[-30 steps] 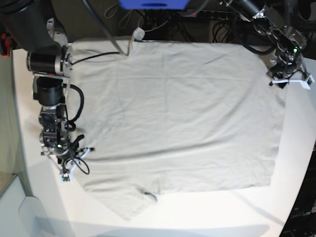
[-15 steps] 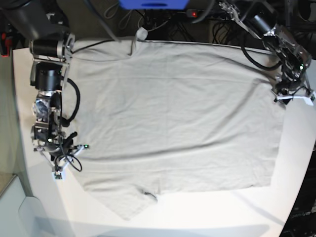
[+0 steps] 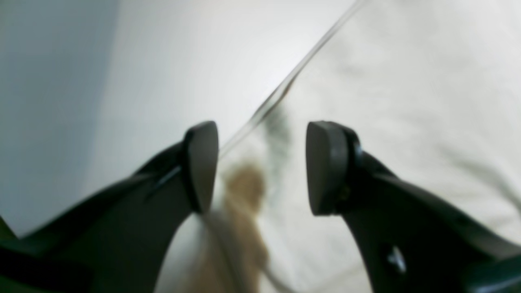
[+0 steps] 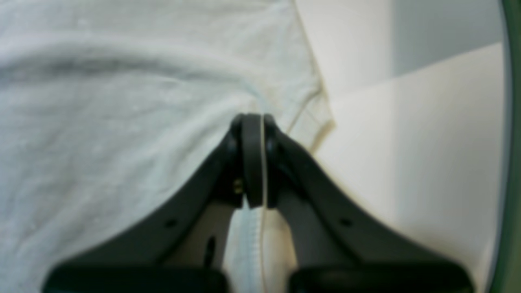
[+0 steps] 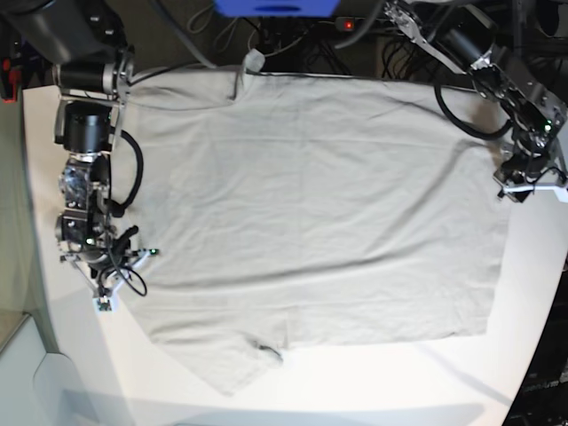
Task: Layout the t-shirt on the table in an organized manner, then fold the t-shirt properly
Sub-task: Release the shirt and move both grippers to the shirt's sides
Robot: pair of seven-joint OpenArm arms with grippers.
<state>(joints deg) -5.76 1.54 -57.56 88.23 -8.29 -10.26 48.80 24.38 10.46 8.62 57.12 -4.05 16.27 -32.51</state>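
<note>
The t-shirt (image 5: 319, 213) is spread flat on the table (image 5: 532, 293), pinched at its left edge by the right gripper (image 4: 252, 122) (left gripper (image 3: 260, 167) spread, nothing held).

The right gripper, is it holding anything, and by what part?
Yes. The right gripper is shut on the light grey-beige cotton t-shirt, pinching its hemmed edge near a corner. The left gripper is open, holding nothing.

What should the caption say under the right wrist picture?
Right claw shut on the t-shirt edge, beside the white table.
</note>
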